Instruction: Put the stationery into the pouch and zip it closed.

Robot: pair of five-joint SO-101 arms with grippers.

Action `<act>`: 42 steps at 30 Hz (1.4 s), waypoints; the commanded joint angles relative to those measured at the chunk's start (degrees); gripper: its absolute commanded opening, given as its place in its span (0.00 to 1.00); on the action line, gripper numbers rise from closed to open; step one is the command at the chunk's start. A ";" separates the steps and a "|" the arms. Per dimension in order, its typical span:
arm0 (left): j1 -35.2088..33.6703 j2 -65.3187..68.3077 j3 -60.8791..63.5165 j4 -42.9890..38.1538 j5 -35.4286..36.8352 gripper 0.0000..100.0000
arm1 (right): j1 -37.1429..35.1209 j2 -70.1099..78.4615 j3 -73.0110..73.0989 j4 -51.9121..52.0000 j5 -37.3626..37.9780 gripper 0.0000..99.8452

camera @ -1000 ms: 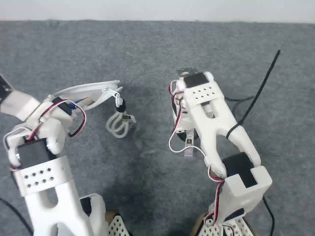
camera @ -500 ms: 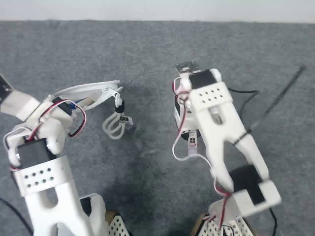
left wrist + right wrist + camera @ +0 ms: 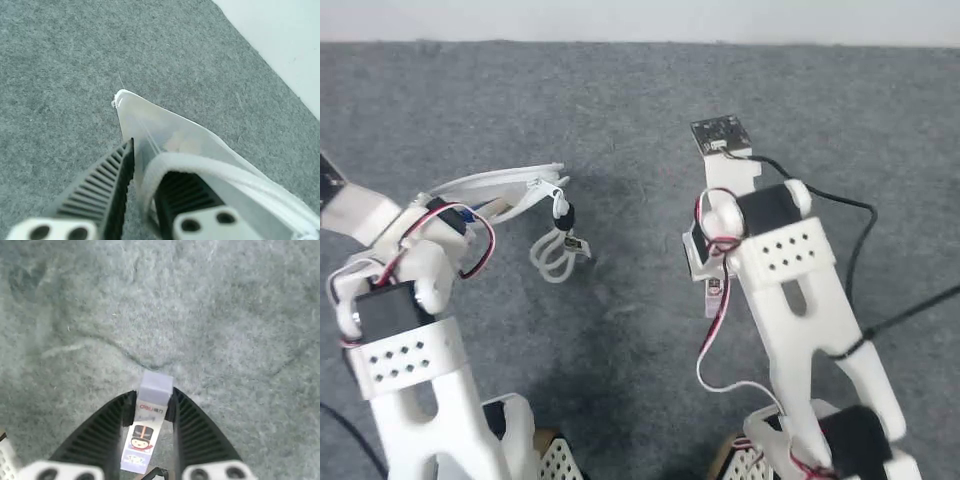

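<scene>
A translucent white pouch (image 3: 510, 184) with a white zipper rim is held up at the left above the grey mat; in the left wrist view the pouch (image 3: 175, 135) is seen edge-on. My left gripper (image 3: 142, 182) is shut on its rim, and shows under the arm as left gripper (image 3: 490, 208) from above. A looped white zipper cord (image 3: 555, 255) trails off the pouch's open end. My right gripper (image 3: 151, 396) is shut on a small lilac-and-white eraser (image 3: 145, 432) with a printed figure. From above, the eraser (image 3: 713, 296) hangs over the mat, right of the pouch.
Grey felt mat (image 3: 620, 110) covers the table, with a pale wall strip at the far edge. Black cables (image 3: 860, 215) run along the right arm. The two arm bases (image 3: 550, 455) stand at the near edge.
The right arm has drawn back and tilted up with the eraser still in its grip, its wrist camera board now showing on top. The left arm and pouch have stayed put.
</scene>
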 commanded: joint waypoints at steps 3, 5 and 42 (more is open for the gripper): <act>0.09 -2.64 -1.80 -2.11 0.79 0.01 | -4.35 -9.36 2.37 -1.36 0.62 0.01; 0.44 -2.64 -1.80 -2.02 0.79 0.01 | -5.76 -11.82 3.69 -1.71 0.62 0.01; 8.18 -2.99 0.04 -1.49 0.44 0.01 | -20.00 -58.95 35.69 -24.48 0.09 0.01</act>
